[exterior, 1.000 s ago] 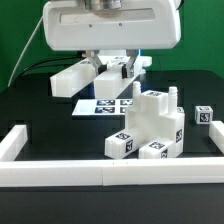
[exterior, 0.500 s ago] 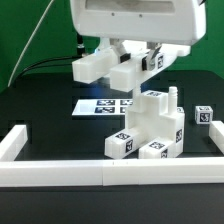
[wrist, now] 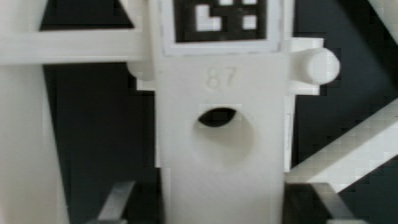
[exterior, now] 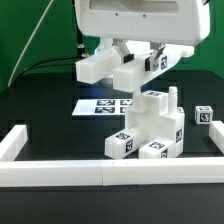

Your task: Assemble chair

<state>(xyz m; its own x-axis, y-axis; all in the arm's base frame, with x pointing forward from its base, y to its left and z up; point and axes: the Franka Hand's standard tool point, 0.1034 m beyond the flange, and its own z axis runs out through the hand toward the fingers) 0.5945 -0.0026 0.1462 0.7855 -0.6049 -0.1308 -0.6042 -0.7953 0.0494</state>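
**Chair partly built, next piece in the air**

On the black bench [exterior: 40, 125], behind the long low white border rail [exterior: 60, 172], the partly joined white blocky plastic chair body [exterior: 152, 128] stands near the middle, toward the exterior view's right. The flat white marker board [exterior: 100, 106] lies farther back. Above it, a white tagged plastic chair piece [exterior: 105, 68] hangs clear of the bench, grasped by the gripper [exterior: 140, 60]. A small white tagged block [exterior: 204, 115] sits loose at the far right. The task looks roughly midway, with the held piece and the block yet to join.
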